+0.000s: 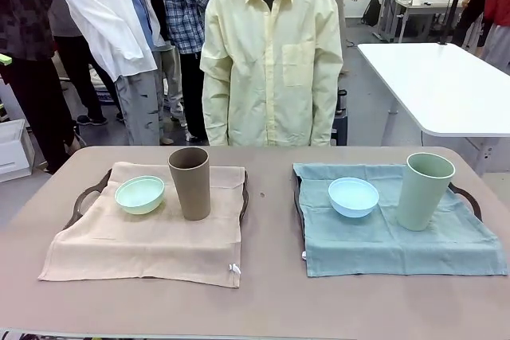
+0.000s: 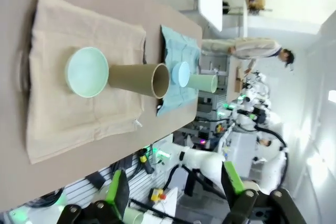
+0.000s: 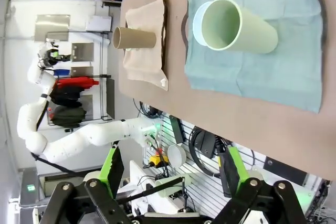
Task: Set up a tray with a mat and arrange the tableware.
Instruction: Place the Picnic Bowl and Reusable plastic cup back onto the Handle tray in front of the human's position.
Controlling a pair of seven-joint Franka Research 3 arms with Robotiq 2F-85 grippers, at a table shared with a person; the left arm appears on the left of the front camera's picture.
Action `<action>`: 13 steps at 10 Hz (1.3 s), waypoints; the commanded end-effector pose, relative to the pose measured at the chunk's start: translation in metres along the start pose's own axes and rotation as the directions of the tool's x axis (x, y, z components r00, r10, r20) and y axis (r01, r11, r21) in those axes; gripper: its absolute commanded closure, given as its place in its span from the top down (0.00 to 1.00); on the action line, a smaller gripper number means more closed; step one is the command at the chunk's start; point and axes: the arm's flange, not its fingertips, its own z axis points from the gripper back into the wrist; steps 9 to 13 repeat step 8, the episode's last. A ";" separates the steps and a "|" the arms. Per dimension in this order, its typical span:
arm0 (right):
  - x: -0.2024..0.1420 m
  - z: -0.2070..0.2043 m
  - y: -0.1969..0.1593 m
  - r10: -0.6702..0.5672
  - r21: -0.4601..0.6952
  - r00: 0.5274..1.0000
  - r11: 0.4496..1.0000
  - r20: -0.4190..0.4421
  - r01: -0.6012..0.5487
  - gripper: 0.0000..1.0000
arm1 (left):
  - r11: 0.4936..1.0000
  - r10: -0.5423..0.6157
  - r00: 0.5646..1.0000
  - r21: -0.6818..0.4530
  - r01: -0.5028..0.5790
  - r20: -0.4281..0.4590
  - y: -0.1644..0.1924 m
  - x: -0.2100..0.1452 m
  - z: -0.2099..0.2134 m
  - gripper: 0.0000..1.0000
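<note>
With the left gripper point(image 2: 173, 195) and right gripper point(image 3: 173, 174) both wide open and empty, a careless reach could topple the brown cup point(image 1: 190, 181)

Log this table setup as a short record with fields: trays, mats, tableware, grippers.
left tray: beige mat over it, handles showing
left tableware: mint green bowl beside upright brown tumbler
right tray: blue mat over it
right tableware: light blue bowl, upright pale green tumbler
left gripper: open, holding nothing
right gripper: open, holding nothing
person: standing at far side
</note>
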 end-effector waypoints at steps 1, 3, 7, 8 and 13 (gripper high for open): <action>0.001 -0.001 0.001 0.002 0.001 1.000 1.000 -0.003 -0.002 1.00 | 1.000 0.015 1.000 -0.024 -0.015 0.024 0.003 0.000 0.007 0.93; 0.001 -0.001 0.001 0.002 0.001 1.000 1.000 -0.003 -0.002 1.00 | 1.000 0.015 1.000 -0.024 -0.015 0.024 0.003 0.000 0.007 0.93; 0.001 -0.001 0.001 0.002 0.001 1.000 1.000 -0.003 -0.002 1.00 | 1.000 0.015 1.000 -0.024 -0.015 0.024 0.003 0.000 0.007 0.93; 0.001 -0.001 0.001 0.002 0.001 1.000 1.000 -0.003 -0.002 1.00 | 1.000 0.015 1.000 -0.024 -0.015 0.024 0.003 0.000 0.007 0.93; 0.001 -0.001 0.001 0.002 0.001 1.000 1.000 -0.003 -0.002 1.00 | 1.000 0.015 1.000 -0.024 -0.015 0.024 0.003 0.000 0.007 0.93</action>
